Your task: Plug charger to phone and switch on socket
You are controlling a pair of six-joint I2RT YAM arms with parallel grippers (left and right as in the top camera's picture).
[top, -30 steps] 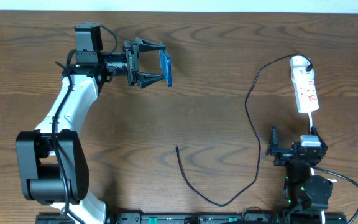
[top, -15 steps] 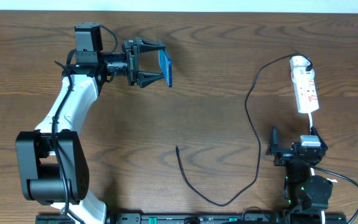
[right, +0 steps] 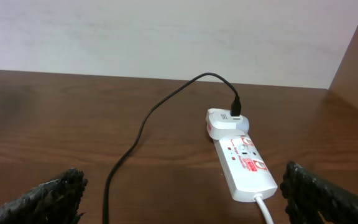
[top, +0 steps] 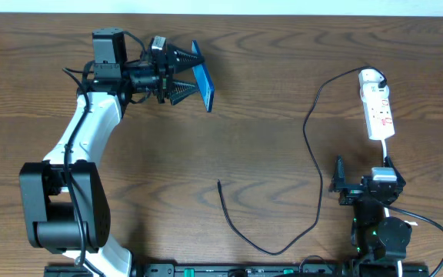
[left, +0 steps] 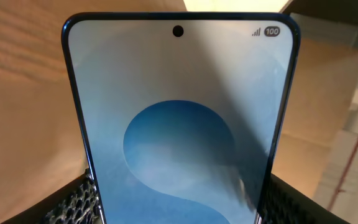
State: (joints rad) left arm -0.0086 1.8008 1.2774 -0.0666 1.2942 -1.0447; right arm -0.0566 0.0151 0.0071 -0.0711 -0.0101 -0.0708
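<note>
Left claw (top: 184, 74) grasped phone (left: 179, 124), raised off bench (top: 152, 161). Right claw (right: 185, 196) released, empty. Plugging step pending; next called for fetching charger (top: 311, 154) tip.

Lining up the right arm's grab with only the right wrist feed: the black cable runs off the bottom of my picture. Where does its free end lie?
Observer: The charger loops toward the front edge, then back. Its plug tip lies on the table near the front middle, left of the right gripper, with nothing touching it.
Operator: And the phone? I can't see it.
Observer: At the back, just left of the middle, the left gripper clamps the phone across its width, turned on edge.
Operator: Is its screen lit?
Observer: Yes. The left wrist view shows a blue screen with signal bars in the top corner.
</note>
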